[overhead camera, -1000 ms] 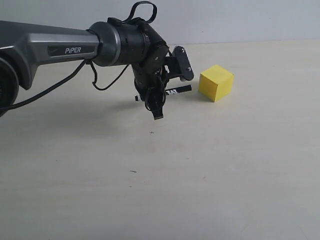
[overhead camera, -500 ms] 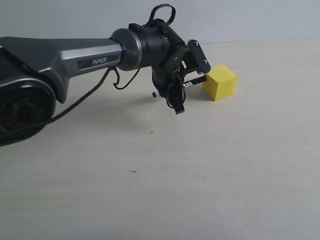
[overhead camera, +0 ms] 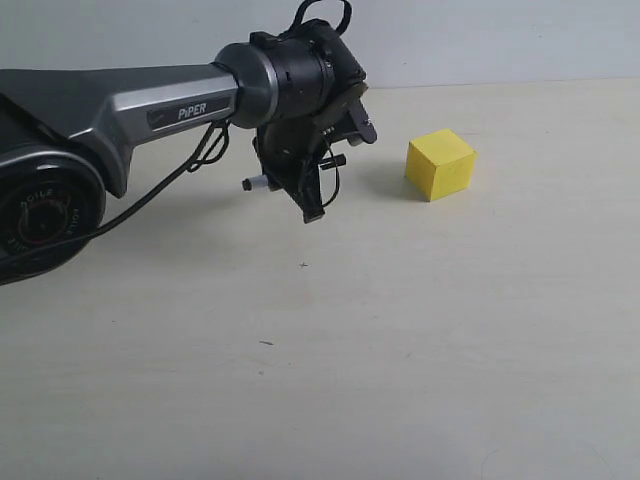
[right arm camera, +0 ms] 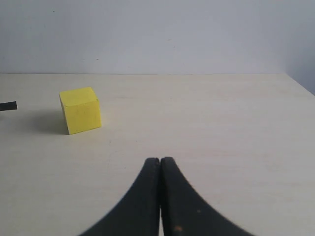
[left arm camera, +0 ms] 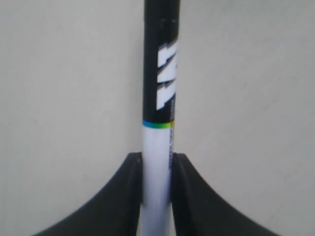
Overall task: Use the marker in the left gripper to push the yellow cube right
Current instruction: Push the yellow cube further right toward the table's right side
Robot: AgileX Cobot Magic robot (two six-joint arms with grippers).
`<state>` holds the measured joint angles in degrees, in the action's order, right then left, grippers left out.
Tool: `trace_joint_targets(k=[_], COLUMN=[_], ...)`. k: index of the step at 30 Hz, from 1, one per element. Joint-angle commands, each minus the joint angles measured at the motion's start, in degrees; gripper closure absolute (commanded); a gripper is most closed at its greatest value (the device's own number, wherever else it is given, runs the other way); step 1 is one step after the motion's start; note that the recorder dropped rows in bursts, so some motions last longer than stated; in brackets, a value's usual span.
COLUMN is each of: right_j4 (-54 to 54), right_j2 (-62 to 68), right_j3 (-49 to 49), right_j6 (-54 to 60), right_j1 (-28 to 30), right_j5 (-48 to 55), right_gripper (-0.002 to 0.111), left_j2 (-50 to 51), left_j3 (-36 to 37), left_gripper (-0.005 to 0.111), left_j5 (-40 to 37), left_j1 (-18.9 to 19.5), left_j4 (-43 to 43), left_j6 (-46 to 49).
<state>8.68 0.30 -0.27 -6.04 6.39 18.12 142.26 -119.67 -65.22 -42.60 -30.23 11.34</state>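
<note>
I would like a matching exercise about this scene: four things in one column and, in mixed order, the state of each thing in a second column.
Things:
1. marker
2. cube
3. left end effector
4. right end effector

States:
A. shut, holding nothing
B. stands alone, touched by nothing
C. held by its white barrel
D. shut on the marker

Pairs: 1-C; 2-B; 3-D; 4-A
</note>
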Motion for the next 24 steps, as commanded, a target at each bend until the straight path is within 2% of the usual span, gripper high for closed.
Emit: trace_joint_targets(k=[1,8,13,17,24], right_j4=[0.3,0.3,0.3,0.3,0.3], right_j2=[-0.3,-0.3,-0.3,-0.3,-0.3], right_j3=[0.3,0.3,0.3,0.3,0.3], right_j6=[0.0,0.0,0.0,0.0,0.0], right_j1=[0.3,0.3,0.3,0.3,0.3], right_j5=[-0.5,-0.5,-0.5,-0.5,-0.5], right_gripper=[0.108,0.108,0.108,0.108,0.108], left_j2=[-0.5,1.5,4.4,5.6,5.4], left_j3=[-0.4,-0.8,-5.8,-9.3,-9.7], left_gripper=[0.107,0.107,0.107,0.107,0.107], left_j5=[2.3,10.4,13.9,11.4,3.5], left_j1=[-1.8,-3.5,-3.9,-3.9,-3.9], left_j4=[0.6,0.8,0.8,0.5,-0.8], left_j6=[-0.4,-1.3,-1.5,-2.8,-2.8])
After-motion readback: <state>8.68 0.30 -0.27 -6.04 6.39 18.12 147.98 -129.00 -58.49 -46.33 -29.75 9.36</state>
